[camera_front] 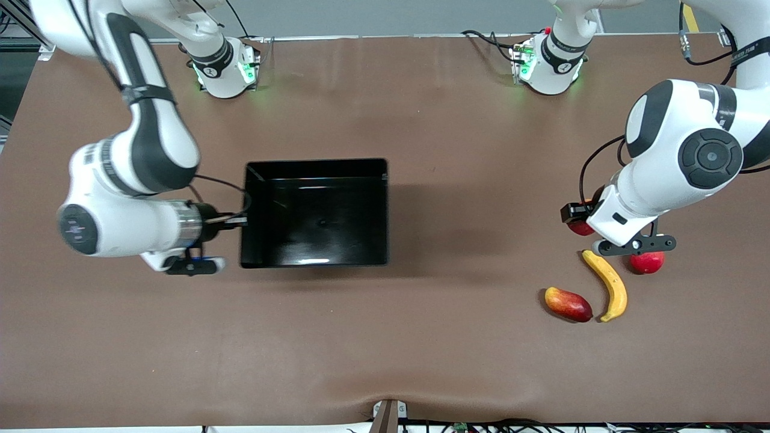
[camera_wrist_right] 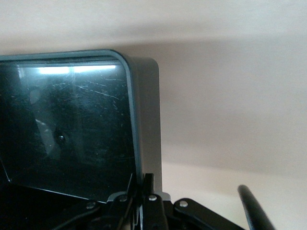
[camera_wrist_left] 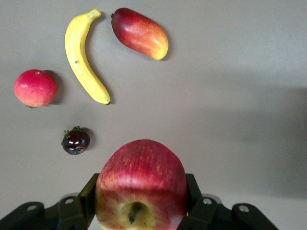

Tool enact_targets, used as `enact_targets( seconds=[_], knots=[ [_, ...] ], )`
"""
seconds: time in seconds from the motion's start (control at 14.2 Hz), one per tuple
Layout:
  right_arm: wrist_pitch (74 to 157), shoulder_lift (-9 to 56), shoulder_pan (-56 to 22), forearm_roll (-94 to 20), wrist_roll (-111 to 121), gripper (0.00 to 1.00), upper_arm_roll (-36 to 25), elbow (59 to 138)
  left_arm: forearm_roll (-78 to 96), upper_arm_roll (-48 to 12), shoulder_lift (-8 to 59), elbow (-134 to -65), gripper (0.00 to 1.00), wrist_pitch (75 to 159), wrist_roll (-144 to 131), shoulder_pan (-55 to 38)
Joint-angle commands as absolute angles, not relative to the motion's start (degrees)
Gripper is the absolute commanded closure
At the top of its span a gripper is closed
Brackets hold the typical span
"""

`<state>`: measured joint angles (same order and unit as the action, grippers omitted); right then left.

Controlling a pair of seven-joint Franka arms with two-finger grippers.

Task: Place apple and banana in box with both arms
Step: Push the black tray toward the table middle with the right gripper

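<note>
Brown table | left gripper (camera_wrist_left: 139, 211) clamps apple (camera_wrist_left: 140, 184), arm-hidden from front | right gripper (camera_wrist_right: 144, 203) pinches box (camera_wrist_right: 144, 120) wall

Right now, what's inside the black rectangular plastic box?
Nothing shows inside the black rectangular plastic box: only its glossy bare floor. The right gripper, shut on its wall, covers little.

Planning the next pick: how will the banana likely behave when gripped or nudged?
The banana lies flat on its curved side, so it probably won't roll but may pivot if pushed at a tip. Its smooth skin looks somewhat slippery; gripping across the narrow middle seems safest.
</note>
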<state>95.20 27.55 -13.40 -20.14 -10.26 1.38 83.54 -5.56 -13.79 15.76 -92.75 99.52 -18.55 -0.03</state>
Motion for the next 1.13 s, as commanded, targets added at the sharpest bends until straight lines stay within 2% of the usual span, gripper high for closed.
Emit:
enact_targets(
  seconds=[0.0,0.85,1.06],
  knots=[
    [98.95,29.26,-17.56,-23.37,-14.41,1.0,1.05,83.58,-5.63,-13.97,15.03,-92.02,1.0,97.73,-17.67,0.26],
    [119.6,37.87,-29.09,-25.49,-18.54,1.0,0.88,85.6,-5.54,-14.5,13.71,-91.85,1.0,95.98,-18.89,-0.17],
    [121.64,38.76,-30.15,-25.4,-18.81,1.0,0.88,85.95,-5.27,-15.91,12.83,-91.23,1.0,95.8,-18.9,0.0]
  ],
)
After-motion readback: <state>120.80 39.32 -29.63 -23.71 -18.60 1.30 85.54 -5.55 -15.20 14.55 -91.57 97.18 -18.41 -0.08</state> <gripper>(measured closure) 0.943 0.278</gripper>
